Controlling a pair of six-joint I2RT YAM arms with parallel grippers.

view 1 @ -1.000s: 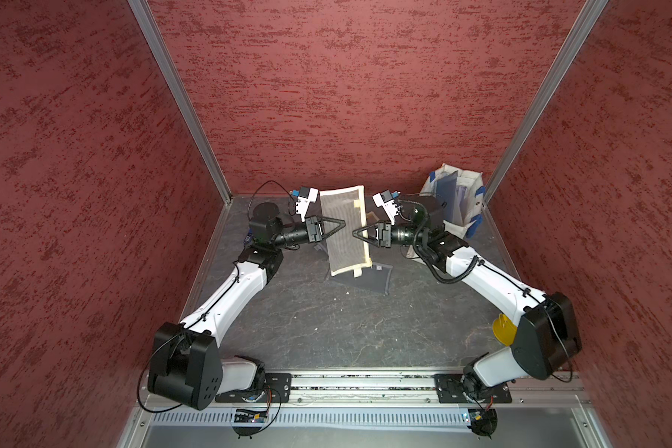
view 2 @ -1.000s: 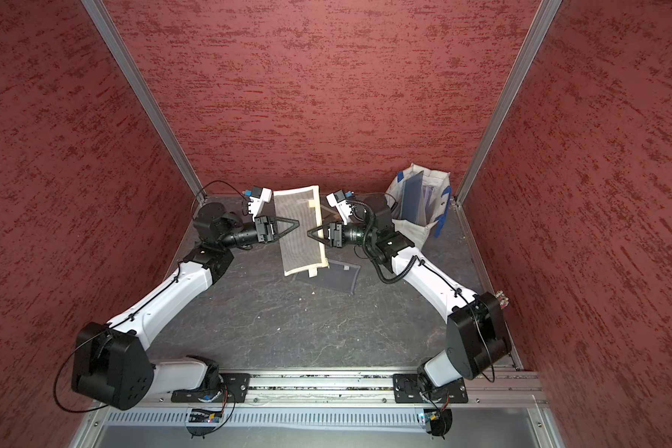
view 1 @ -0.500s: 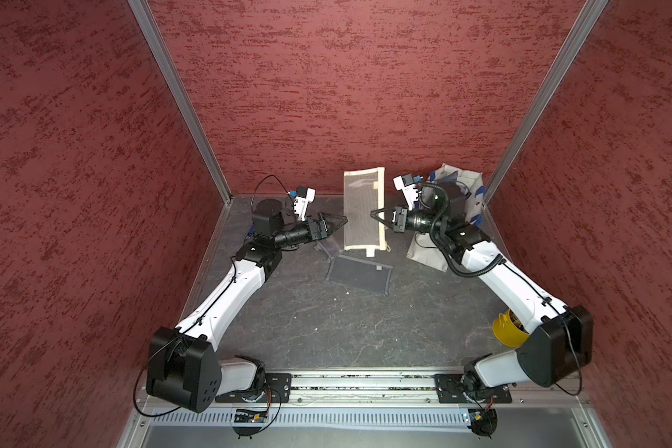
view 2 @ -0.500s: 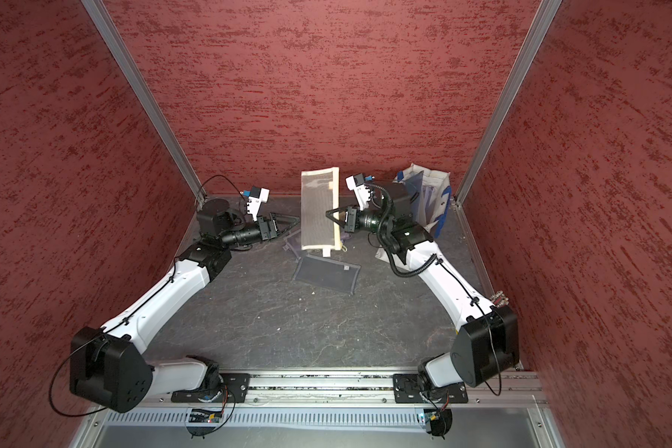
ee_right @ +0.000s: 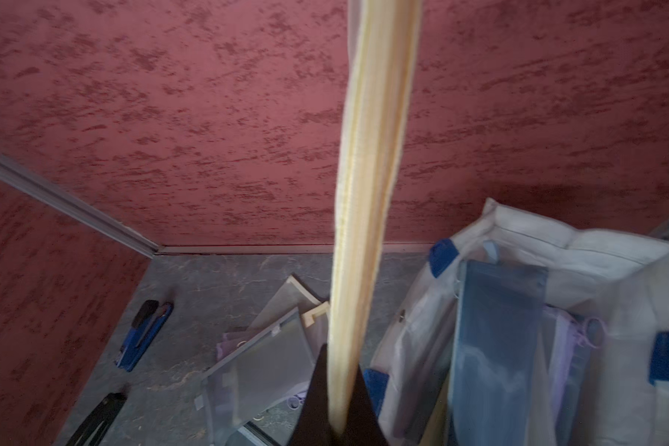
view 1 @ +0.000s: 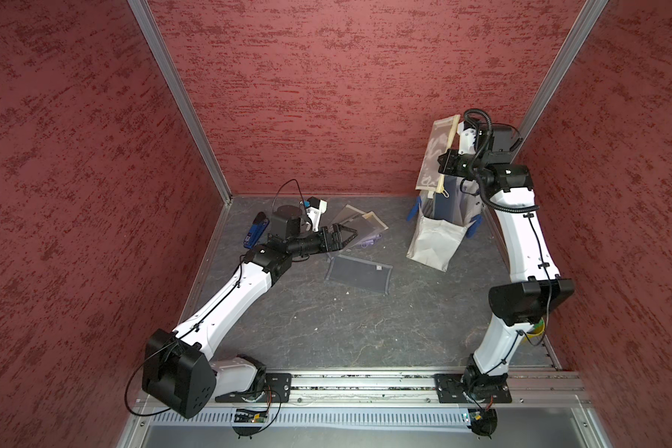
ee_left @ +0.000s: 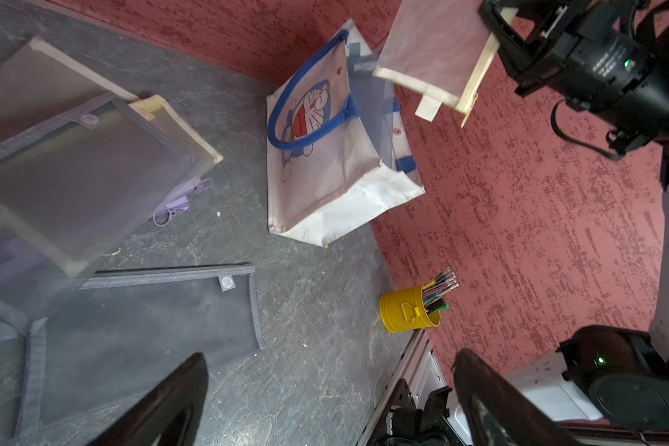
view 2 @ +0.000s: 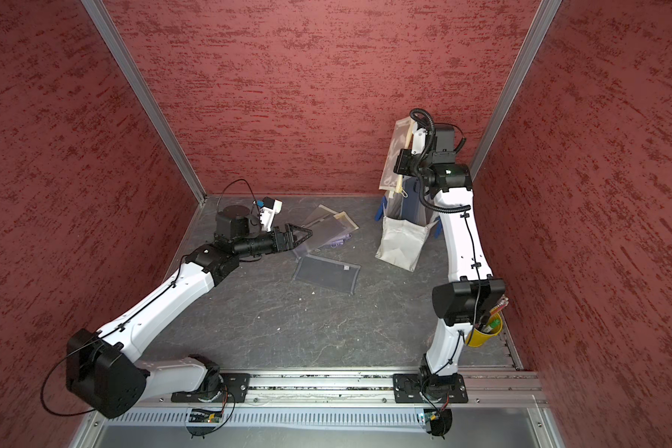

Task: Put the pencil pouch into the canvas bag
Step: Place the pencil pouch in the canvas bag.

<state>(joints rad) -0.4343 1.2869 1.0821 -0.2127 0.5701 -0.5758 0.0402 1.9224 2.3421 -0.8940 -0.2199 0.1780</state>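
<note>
The pencil pouch (view 1: pixel 435 155), a translucent mesh sleeve with cream edging, hangs upright in the air just above the mouth of the canvas bag (view 1: pixel 435 244). My right gripper (view 1: pixel 443 167) is shut on the pouch's cream zipper edge, which the right wrist view shows as a cream strip (ee_right: pixel 367 193) pinched between the black fingers (ee_right: pixel 317 390). The off-white bag with blue handles (ee_left: pixel 325 162) stands at the back right, mouth open. My left gripper (view 1: pixel 352 236) is open and holds nothing, hovering over the loose pouches at the back middle; its fingers (ee_left: pixel 186 386) stand wide apart.
A dark blue pouch (ee_right: pixel 495 328) and a lilac one stand inside the bag. On the floor lie a grey mesh pouch (view 1: pixel 359 273) and overlapping translucent pouches (view 1: pixel 359 225). A blue stapler (view 1: pixel 255 230) is at the back left. A yellow cup of pencils (view 2: pixel 483 331) sits by the right arm.
My left gripper let go of the pouch and opened, drawing back a little. My right gripper closed on it and carried it right and up, from mid-table to above the bag.
</note>
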